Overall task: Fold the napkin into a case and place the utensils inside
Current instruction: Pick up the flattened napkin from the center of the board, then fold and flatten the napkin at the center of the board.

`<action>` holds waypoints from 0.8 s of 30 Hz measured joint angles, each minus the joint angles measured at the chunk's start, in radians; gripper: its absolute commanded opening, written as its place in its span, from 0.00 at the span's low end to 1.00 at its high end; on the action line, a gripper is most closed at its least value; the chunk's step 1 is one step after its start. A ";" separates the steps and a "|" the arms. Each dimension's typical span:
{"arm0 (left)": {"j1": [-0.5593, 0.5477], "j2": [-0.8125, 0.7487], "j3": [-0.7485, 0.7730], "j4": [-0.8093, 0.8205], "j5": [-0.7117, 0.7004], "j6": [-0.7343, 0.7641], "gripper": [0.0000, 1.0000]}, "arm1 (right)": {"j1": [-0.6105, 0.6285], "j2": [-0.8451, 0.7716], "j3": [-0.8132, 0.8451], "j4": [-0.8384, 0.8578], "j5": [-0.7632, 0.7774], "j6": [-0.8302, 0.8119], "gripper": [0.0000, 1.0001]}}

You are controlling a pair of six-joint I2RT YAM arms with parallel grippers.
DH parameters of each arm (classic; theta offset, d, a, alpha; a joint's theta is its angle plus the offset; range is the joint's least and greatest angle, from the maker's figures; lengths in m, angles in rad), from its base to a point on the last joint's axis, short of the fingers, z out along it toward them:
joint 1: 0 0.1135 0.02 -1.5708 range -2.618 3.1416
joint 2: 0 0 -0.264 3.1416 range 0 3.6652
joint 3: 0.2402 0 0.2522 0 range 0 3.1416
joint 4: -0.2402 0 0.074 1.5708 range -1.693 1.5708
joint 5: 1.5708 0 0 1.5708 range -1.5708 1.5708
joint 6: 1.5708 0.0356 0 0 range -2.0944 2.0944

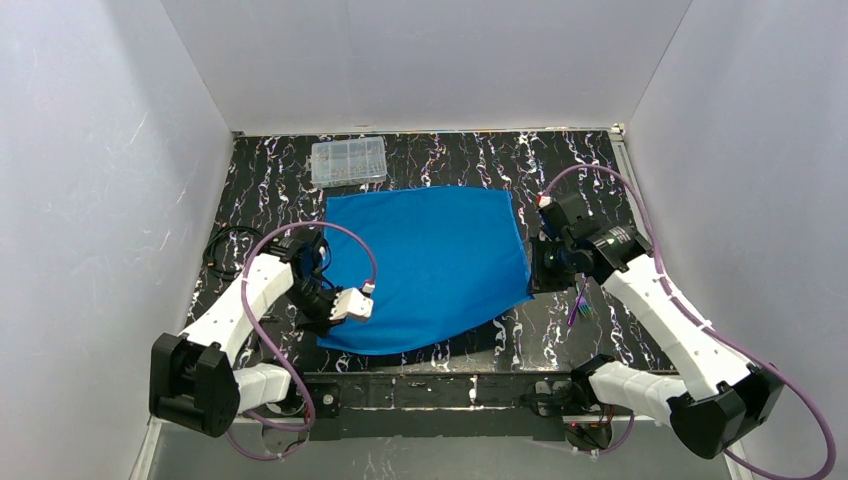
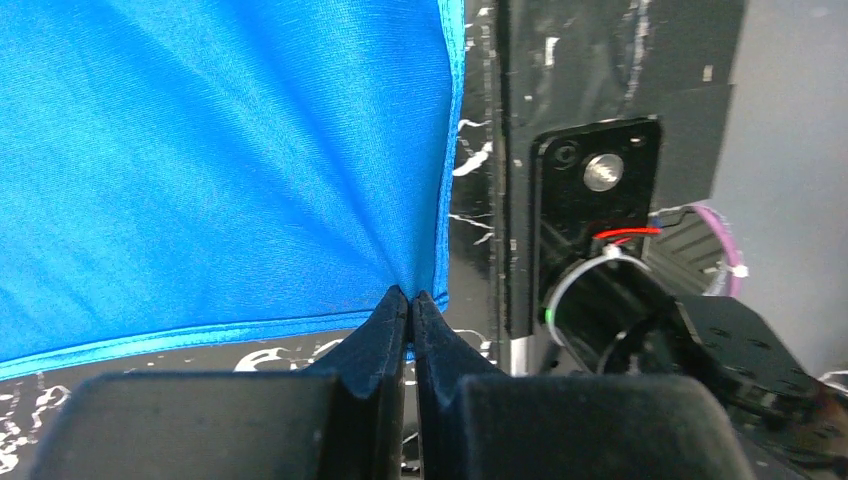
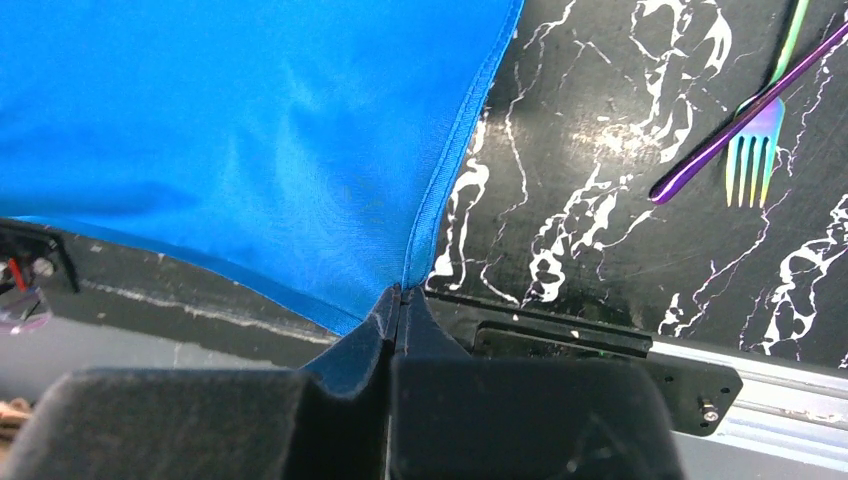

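The napkin [image 1: 425, 265] lay spread on the black marbled table [image 1: 570, 170]. The left gripper [image 2: 410, 300] pinched its near-left corner, fingers pressed together on the cloth. The right gripper [image 3: 402, 296] nipped the near-right corner likewise. The utensils [image 3: 745, 135] lay just right, crossed.

A fixed camera high behind both arms looks down and forward over the whole counter [image 1: 450, 160] from afar. Each wrist camera sits just behind its own hand, left hand [image 2: 410, 300] and right hand [image 3: 400, 292], looking along it from very close. All three share the napkin [image 1: 425, 265]; overhead and right wrist share the utensils [image 3: 752, 150].
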 measured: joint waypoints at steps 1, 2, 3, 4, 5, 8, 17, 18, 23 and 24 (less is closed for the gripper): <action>0.000 -0.010 0.000 -0.022 0.006 0.001 0.00 | 0.000 -0.004 0.016 -0.015 -0.010 -0.003 0.01; 0.000 -0.018 0.002 -0.040 0.013 0.001 0.00 | 0.000 -0.009 0.034 -0.032 -0.020 -0.008 0.01; 0.000 -0.023 0.005 -0.059 0.018 0.000 0.00 | 0.000 -0.015 0.046 -0.045 -0.030 -0.012 0.01; 0.000 -0.026 0.011 -0.073 0.021 0.000 0.00 | 0.000 -0.021 0.054 -0.058 -0.037 -0.016 0.01; 0.000 -0.028 0.024 -0.092 0.028 -0.002 0.00 | 0.000 -0.028 0.056 -0.069 -0.044 -0.018 0.01; 0.000 -0.029 0.079 -0.132 0.053 -0.014 0.00 | 0.000 -0.031 0.056 -0.100 -0.066 -0.020 0.01; 0.002 0.026 0.226 -0.185 0.124 -0.083 0.00 | 0.000 0.075 0.159 -0.087 -0.069 -0.034 0.01; 0.003 0.043 0.241 -0.177 0.125 -0.106 0.00 | 0.000 0.091 0.174 -0.075 -0.069 -0.038 0.01; 0.023 0.130 0.298 -0.097 0.104 -0.220 0.00 | 0.000 0.194 0.218 0.035 -0.050 -0.051 0.01; 0.029 0.146 0.309 -0.069 0.091 -0.247 0.00 | 0.000 0.213 0.219 0.052 -0.042 -0.053 0.01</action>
